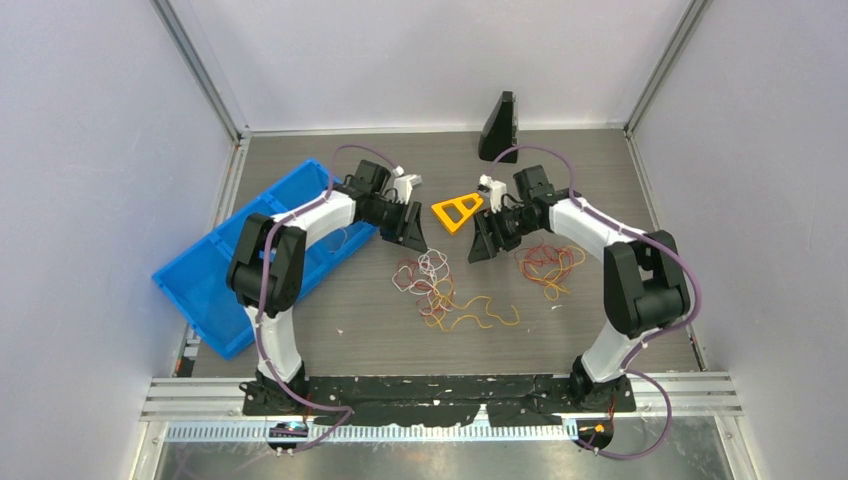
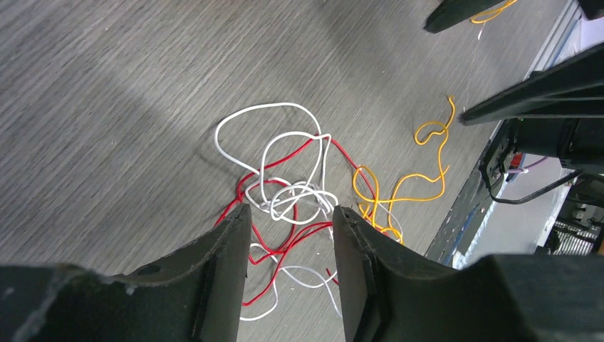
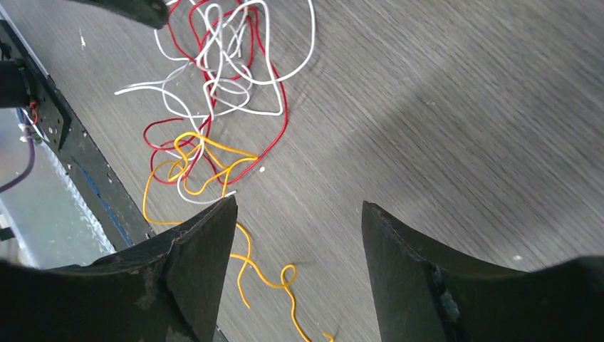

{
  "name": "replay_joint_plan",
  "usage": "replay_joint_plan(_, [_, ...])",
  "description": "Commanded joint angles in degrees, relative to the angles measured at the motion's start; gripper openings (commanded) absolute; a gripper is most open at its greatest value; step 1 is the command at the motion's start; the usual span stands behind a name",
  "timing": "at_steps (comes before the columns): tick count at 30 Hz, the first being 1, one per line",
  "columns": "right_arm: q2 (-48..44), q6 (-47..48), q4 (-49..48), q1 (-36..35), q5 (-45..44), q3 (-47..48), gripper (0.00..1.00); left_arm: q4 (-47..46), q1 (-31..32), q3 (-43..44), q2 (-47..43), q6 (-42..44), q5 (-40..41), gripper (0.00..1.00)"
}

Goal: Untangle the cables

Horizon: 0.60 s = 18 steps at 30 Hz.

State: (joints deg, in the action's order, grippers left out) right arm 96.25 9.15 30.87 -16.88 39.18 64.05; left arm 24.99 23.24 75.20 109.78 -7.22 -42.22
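Observation:
A tangle of white, red and yellow cables lies on the grey table, with a smaller red and yellow tangle to its right. My left gripper hovers just behind the main tangle, open and empty. From the left wrist, the gripper frames a white cable and a red cable, with a yellow cable to the right. My right gripper hangs between the two tangles, open. In the right wrist view the gripper holds nothing; the tangle lies ahead, and a yellow strand trails near the left finger.
An orange triangular piece sits between the two grippers. A blue bin lies at the left under the left arm. A black wedge-shaped object stands at the back edge. White walls enclose the table.

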Motion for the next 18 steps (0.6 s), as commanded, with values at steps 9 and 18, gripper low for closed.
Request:
replay_joint_plan(9, [6.1,-4.9,-3.9,-1.3,1.5,1.8,0.69,1.3,1.6,2.5,4.6,0.2,-2.3,0.37])
replay_joint_plan(18, [5.8,-4.2,-3.8,-1.3,0.6,2.4,0.69,0.9,2.3,3.0,5.5,2.1,-3.0,0.24])
